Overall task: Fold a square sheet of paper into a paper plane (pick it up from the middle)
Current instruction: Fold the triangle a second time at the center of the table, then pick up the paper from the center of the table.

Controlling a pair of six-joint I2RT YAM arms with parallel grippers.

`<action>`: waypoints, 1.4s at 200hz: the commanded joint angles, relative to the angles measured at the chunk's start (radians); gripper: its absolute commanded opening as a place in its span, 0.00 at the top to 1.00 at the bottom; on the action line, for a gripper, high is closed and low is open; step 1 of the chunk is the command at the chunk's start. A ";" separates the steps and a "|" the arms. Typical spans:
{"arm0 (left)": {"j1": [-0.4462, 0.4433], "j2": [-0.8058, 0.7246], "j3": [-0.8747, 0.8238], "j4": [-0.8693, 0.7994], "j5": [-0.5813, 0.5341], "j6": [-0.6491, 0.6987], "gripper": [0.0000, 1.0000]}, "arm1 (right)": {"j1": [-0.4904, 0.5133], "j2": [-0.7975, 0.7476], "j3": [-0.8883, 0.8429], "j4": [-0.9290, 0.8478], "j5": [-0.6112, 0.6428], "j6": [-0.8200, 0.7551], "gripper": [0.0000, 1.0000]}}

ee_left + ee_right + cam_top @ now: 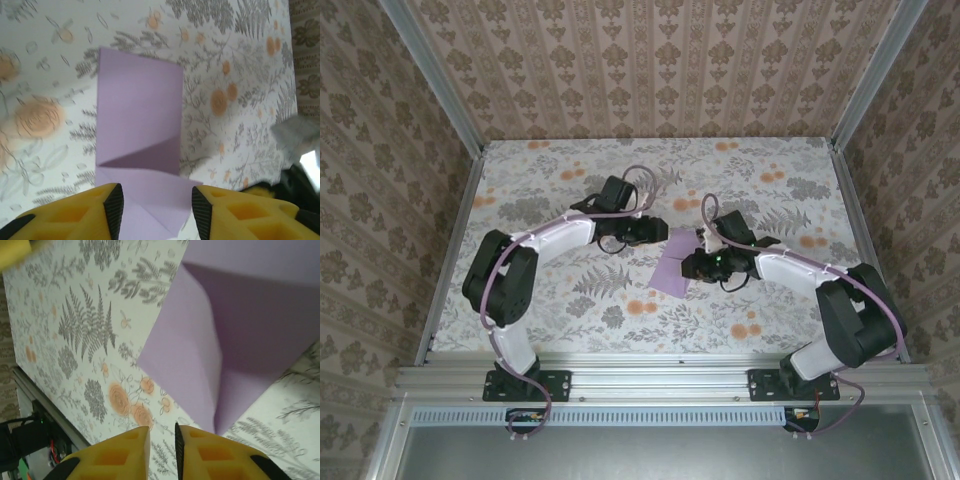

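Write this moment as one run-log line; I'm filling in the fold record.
sheet of paper: partly folded, on tabletop | left gripper: open, over paper's edge | right gripper: narrowly open, at paper's corner

My left arm (555, 238) and right arm (790, 268) wore pale white shells between bulky black joint housings. A thin purple cable (498, 265) traced each one, looping free above the wrists. Black base plates (525, 383) sat under my shoulders. A green light (720, 262) glowed on my right wrist. My left fingers (65, 215) and right fingers (110, 460) were yellow, pocketed with square hollows and faced with ribbed black pads.
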State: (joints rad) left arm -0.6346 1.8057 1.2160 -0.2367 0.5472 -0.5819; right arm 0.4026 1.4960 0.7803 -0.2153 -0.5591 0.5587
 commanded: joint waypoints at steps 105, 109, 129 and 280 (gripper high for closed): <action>-0.060 -0.059 -0.170 0.026 -0.052 -0.029 0.46 | -0.047 0.193 0.087 0.084 -0.100 -0.059 0.64; -0.060 -0.061 -0.174 0.025 -0.053 -0.028 0.46 | -0.045 0.198 0.089 0.087 -0.102 -0.059 0.64; -0.059 -0.078 -0.189 0.024 -0.060 -0.030 0.46 | -0.033 0.244 0.091 0.109 -0.113 -0.059 0.66; -0.010 -0.284 -0.364 0.260 -0.098 -0.300 0.32 | -0.030 0.142 0.049 0.274 -0.271 0.013 1.00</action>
State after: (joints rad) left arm -0.6651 1.5856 0.9325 -0.1265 0.4694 -0.7277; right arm 0.3721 1.6867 0.8501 -0.0139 -0.7444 0.5346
